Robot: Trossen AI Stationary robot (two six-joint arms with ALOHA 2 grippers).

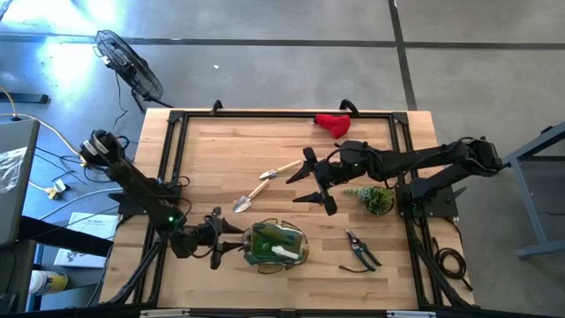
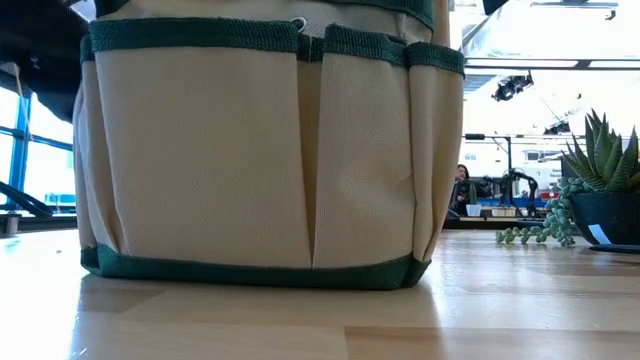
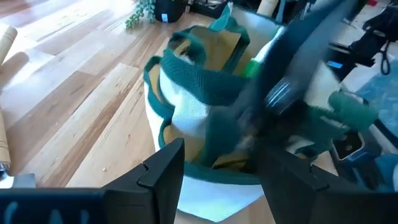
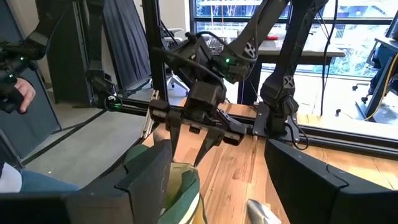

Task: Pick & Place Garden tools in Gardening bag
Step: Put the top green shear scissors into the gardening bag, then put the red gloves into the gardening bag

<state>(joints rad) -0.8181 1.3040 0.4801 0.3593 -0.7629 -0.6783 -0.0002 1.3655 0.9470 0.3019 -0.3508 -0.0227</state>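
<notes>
While both grippers' fingers spread, two trowels [image 1: 265,185] and one shears [image 1: 360,252] lie outside the bag [image 1: 275,244].

The table [image 1: 265,150] is light wood w/ a black metal frame [image 1: 174,141], standing on a grey floor [image 1: 291,53] crossed by dark seams; a black fan [image 1: 131,64] lies on the floor near the table's far left corner, and cables [image 1: 48,150] and papers [image 1: 88,231] are at the left side. In the low view the room behind is bright, w/ big windows [image 2: 25,140], ceiling lights [image 2: 512,87], and a person [image 2: 462,187] sitting far away at a desk. The right wrist view shows more windows [image 4: 249,9] w/ daylight and a person's hand [image 4: 22,93] at the edge.
</notes>
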